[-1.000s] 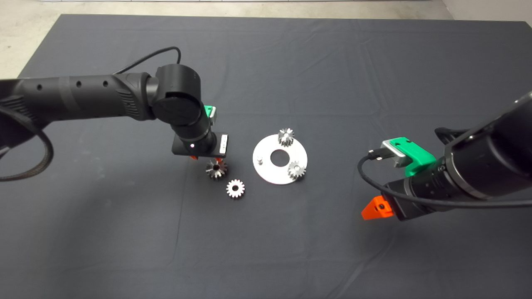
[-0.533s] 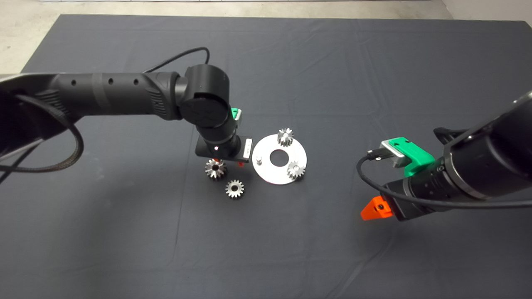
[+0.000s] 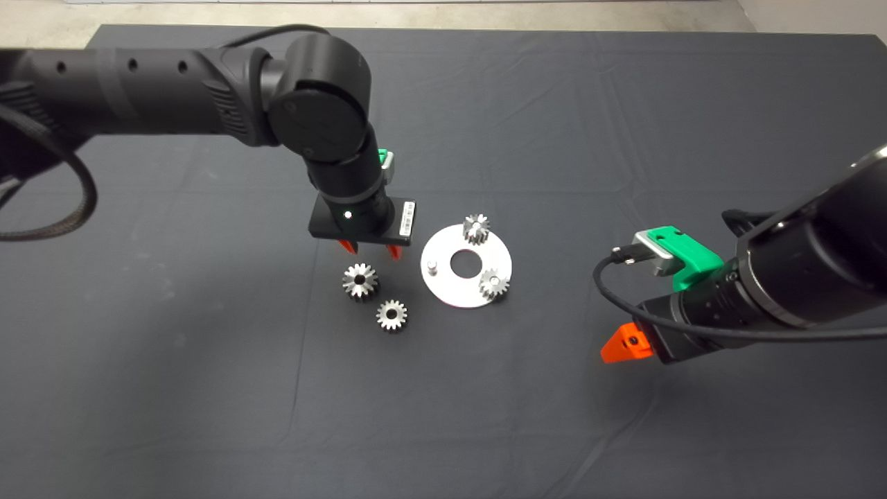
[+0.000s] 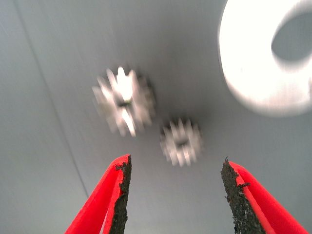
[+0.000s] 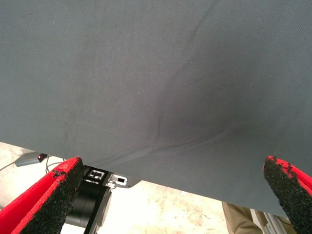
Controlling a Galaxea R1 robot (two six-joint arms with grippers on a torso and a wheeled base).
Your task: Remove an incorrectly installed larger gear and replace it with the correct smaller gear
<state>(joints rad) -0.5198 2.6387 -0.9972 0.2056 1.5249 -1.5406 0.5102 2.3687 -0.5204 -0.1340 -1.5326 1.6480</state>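
Beside the round silvery plate [image 3: 466, 291], we hang our left gripper [image 3: 369, 249], fingers wide and empty, above the wider silvery spur gear [image 3: 360, 281]; the small silvery gear [image 3: 392, 315] lies adjacent.

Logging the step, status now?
Left pincer open, empty, above mat beside larger gear. Right pincer open, idle at right. Larger gear off the plate, smaller gear next to it; peg bare, nothing blocking.
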